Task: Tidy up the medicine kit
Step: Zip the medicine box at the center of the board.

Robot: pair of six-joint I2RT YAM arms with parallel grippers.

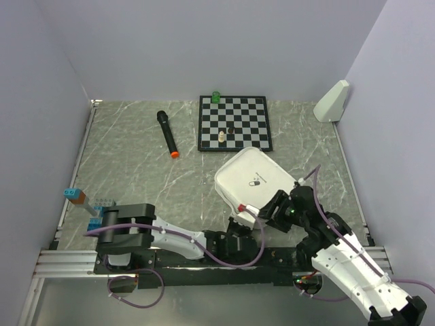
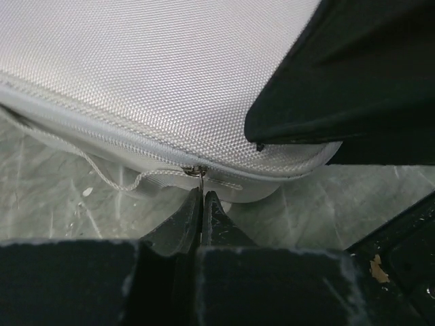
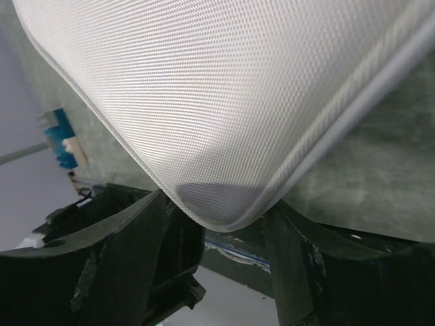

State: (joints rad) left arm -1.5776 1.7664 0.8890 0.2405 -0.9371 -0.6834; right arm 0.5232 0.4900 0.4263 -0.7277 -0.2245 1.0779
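The grey marbled tabletop (image 1: 136, 176) filled the middle of the overhead view. The medicine kit (image 1: 253, 178) was found right of centre on it, printed side up, just below the lower right corner of the chessboard (image 1: 234, 122). The kit was judged light, with a semi-stiff woven shell that would give a little under pressure and not slip easily. It was thought best steadied at a corner or rim and opened by its zip. The right hand (image 3: 228, 224) was seen with its fingers apart. A rounded corner of the kit lay between them at the lower middle of its wrist view, and no firm contact could be made out. The left hand (image 2: 202, 204) was pressed together on the small metal zip pull (image 2: 201, 175), at the kit's lower edge in the overhead view.
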